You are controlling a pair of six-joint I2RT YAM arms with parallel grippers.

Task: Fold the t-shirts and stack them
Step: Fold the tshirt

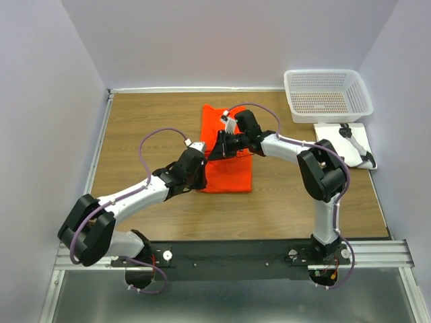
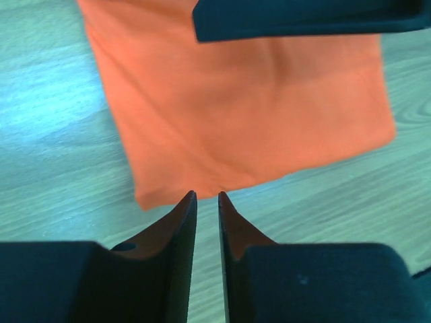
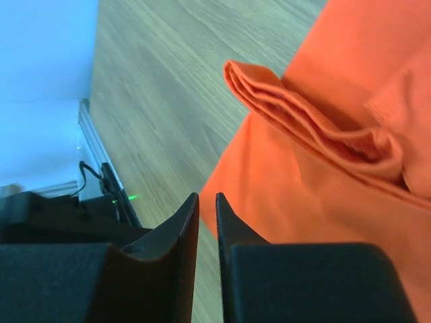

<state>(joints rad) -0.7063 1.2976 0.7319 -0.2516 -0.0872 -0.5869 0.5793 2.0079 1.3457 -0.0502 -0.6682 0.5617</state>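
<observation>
**Crowding 1 folded t-shirt, both grippers barely parted**

The orange-red t-shirt lies folded in a long strip mid-table, left of the white basket. The left gripper sits at its near left corner. The right gripper is over its left edge, farther back. Each has its jaws a slit apart, gripping nothing. A bunched fold lies beside the right one.
</observation>
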